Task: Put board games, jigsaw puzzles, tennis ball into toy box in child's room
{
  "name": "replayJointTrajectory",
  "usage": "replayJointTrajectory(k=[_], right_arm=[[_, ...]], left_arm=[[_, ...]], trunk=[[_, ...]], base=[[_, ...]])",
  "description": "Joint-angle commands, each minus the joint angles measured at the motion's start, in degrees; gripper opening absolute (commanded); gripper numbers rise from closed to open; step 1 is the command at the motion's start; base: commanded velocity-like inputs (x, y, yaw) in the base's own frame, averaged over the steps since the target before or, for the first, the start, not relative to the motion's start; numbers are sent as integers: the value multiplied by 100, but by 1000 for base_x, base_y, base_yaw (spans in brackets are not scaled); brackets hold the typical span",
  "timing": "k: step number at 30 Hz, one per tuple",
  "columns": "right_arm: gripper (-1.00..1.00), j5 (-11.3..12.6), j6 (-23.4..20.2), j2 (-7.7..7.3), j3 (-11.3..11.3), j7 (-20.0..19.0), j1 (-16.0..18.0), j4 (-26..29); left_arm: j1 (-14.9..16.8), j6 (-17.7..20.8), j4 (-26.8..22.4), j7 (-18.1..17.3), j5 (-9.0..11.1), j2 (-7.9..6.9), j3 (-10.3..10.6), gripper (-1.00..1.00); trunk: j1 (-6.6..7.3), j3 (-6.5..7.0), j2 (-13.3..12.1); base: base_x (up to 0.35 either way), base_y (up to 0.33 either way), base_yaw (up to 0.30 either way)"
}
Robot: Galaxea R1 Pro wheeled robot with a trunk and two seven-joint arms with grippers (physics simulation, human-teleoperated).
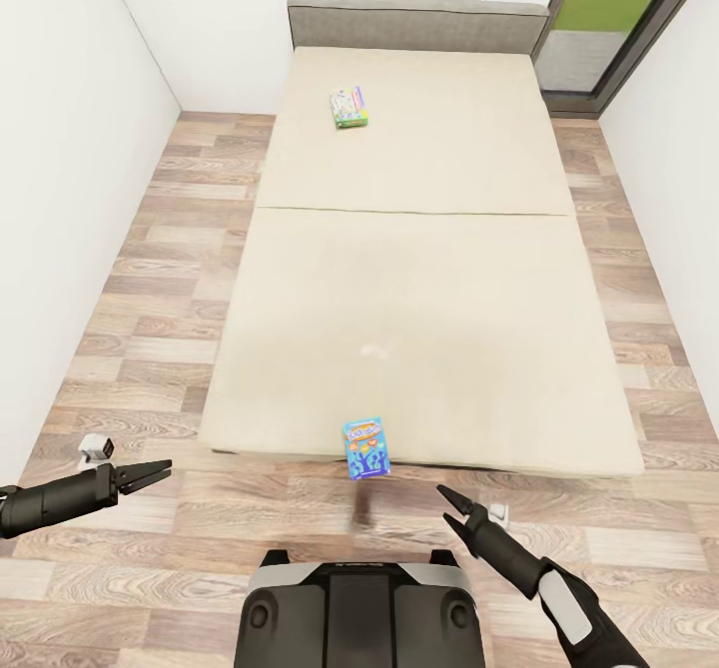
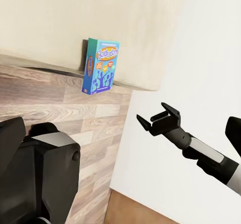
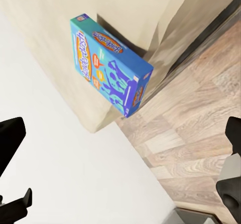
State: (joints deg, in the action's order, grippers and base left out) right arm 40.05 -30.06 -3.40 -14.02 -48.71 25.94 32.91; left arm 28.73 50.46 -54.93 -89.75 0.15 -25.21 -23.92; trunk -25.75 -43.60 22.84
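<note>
From the head view, the bed (image 1: 419, 279) stretches away from the robot across the wood-plank floor (image 1: 150, 279), a seam crossing its cream mattress. A blue board game (image 1: 365, 449) lies at the bed's near edge, partly over it. A green board game (image 1: 349, 108) lies flat on the bed's far half, near the grey headboard (image 1: 419, 24). The left hand (image 1: 150, 474) hangs over the floor off the bed's near left corner, its fingers parted and holding nothing. The right hand (image 1: 451, 508) hovers over the floor just short of the bed's near edge, right of the blue board game, fingers likewise spread and empty.

In the left wrist view, the blue board game (image 2: 101, 66) lies flat on the bed, jutting over its edge (image 2: 75, 28), and the right hand (image 2: 158, 118) shows beyond it, released, apart from the box.

In the right wrist view, the blue board game (image 3: 108, 66) lies flat on the bed, one end jutting out above the floor (image 3: 196, 128); dark fingertips (image 3: 10, 138) frame the view, well apart from each other.
</note>
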Motion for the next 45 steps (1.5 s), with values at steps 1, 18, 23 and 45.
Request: replayJointTrajectory(k=[1, 18, 23, 45], right_arm=[[100, 28, -42, 1, -9, -6, 2, -1], [100, -324, 206, 45, -12, 34, 90, -58], [100, -369, 252, 91, -12, 28, 164, -142], [100, -402, 298, 97, -13, -18, 279, -371]], left_arm=[[1, 61, -1, -25, -6, -1, 0, 100], [1, 61, -1, -25, -6, -1, 1, 100], [1, 61, -1, -25, -6, -1, 1, 100], [1, 61, -1, -25, -6, 3, 8, 100]], trunk=[[-3, -6, 8], [-3, -6, 8], [-3, -6, 8], [-3, -6, 8]], base=[[0, 0, 0], [0, 47, 0], [0, 9, 0], [0, 63, 0]])
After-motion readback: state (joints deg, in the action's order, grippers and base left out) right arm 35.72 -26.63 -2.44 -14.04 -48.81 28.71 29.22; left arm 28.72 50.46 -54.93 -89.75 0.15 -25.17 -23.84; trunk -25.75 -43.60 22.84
